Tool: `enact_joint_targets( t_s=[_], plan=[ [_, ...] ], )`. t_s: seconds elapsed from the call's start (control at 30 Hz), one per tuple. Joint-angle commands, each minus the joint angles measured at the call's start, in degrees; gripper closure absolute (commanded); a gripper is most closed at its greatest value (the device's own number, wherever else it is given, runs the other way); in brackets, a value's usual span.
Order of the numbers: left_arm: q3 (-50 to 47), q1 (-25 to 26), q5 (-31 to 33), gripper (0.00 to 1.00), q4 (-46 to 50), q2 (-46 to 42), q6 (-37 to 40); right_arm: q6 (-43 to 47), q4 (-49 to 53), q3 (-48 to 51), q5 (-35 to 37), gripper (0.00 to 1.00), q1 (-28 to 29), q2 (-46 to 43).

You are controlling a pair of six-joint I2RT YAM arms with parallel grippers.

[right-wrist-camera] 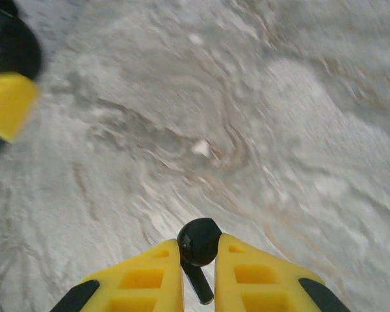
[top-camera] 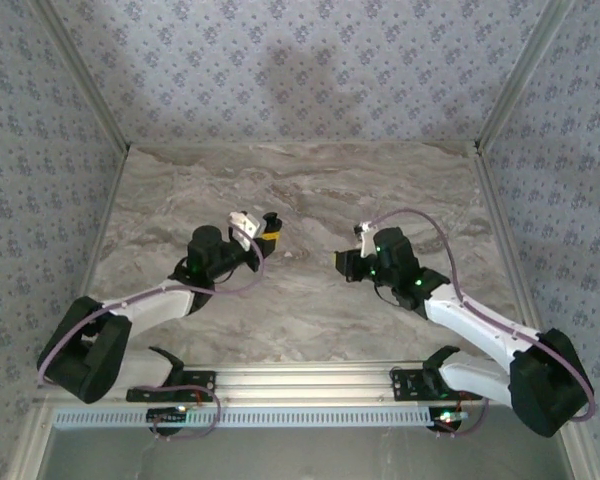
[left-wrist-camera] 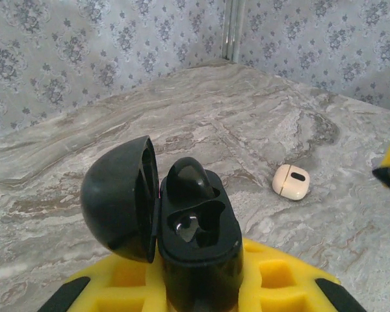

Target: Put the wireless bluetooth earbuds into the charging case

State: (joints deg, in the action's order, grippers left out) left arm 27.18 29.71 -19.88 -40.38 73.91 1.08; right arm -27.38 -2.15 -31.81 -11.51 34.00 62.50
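- The surface (top-camera: 300,190) lay below both arms. A dropped bud would have rolled away on it, so I judged the hand-in should happen directly over the case.
- My left gripper (left-wrist-camera: 201,286) was clamped on the lower body of the charging case (left-wrist-camera: 198,250) and held it clear of the surface. That arm's best work was to stay rigid and act as a fixture.
- My right gripper (right-wrist-camera: 198,260) was well apart from the case, off to its right. Its fingers were closed on the held earbud (right-wrist-camera: 198,239).
- The lid (left-wrist-camera: 117,198) stood swung open on the case's left side. An approach from above or from the right looked safest, well away from that lid.
- A small cream pod (left-wrist-camera: 291,181) lay on the surface beyond the case. It was nothing I needed, and I meant to pass over it.
- The seated earbud (left-wrist-camera: 187,181) filled the far socket. The empty socket (left-wrist-camera: 190,227), nearer my left fingers, was the target.
- The stem (right-wrist-camera: 200,289) of the held earbud pointed back between my right fingers, with the glossy head at the tips. I reckoned the wrist had to turn to match the socket's shape. The pinch could slip on that round head, so I would let go only once the bud had settled in.
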Motion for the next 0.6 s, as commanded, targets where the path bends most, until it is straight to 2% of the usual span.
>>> enact_joint_targets(
  t_s=[0.0, 0.3, 0.57],
  plan=[
    [-0.20, -0.73, 0.89, 0.86, 1.27, -2.24, 1.56, -5.62, 4.84, 1.43, 4.37, 0.83, 1.16, 0.30],
    [-0.55, -2.02, 0.60, 0.86, 3.02, -3.90, 2.04, -13.05, 12.24, 1.64, 10.77, 0.83, 4.57, 5.53],
    [-0.46, -2.89, 0.04, 0.86, 2.94, -3.66, 1.65, -15.28, 13.48, 0.58, 11.21, 0.82, 6.23, 12.04]
  ],
)
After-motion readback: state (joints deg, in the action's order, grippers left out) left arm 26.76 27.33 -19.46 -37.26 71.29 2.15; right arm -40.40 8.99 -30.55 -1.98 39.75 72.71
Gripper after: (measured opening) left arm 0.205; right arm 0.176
